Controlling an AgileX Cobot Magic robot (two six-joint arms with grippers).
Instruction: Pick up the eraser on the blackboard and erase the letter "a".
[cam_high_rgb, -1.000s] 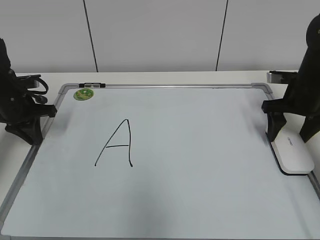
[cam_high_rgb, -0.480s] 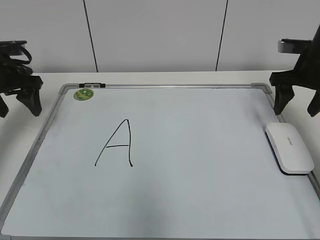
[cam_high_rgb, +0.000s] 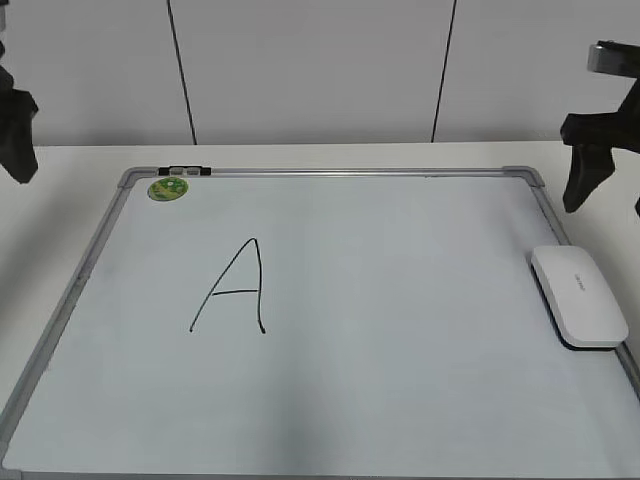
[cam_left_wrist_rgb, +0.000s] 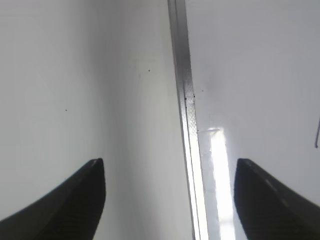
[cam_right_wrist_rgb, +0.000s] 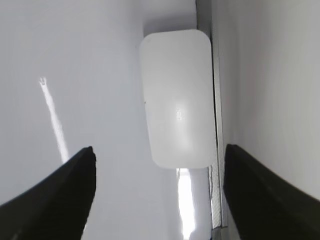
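- Eraser is laid flat on the blackboard, against its right frame edge.
- Only a capital "A" is seen, left of centre.
- Left pincer and right pincer are held spread apart, empty, above the surface.

Round green magnet near capital "A", white table.
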